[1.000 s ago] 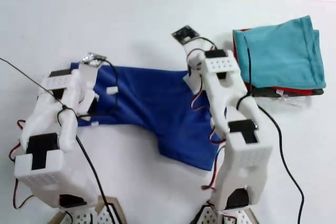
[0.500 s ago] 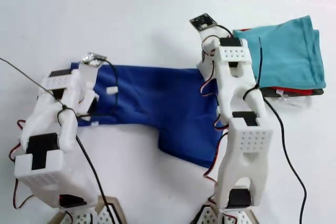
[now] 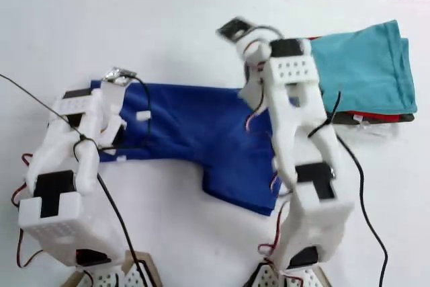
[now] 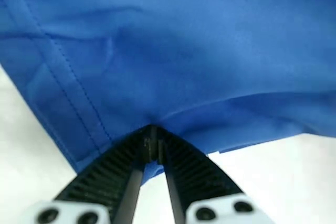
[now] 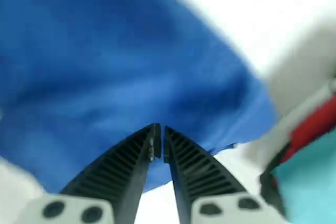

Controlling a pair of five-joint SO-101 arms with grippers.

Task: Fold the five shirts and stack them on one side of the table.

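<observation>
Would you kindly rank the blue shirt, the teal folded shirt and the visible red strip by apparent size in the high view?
Largest: blue shirt.
Next: teal folded shirt.
Smallest: red strip, mostly hidden under the teal shirt.

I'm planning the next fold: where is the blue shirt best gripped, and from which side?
Likely the edges at its two ends, from above: the blue shirt lies flat on the table, so only an edge pinches cleanly. The left gripper and right gripper hold there.
</observation>
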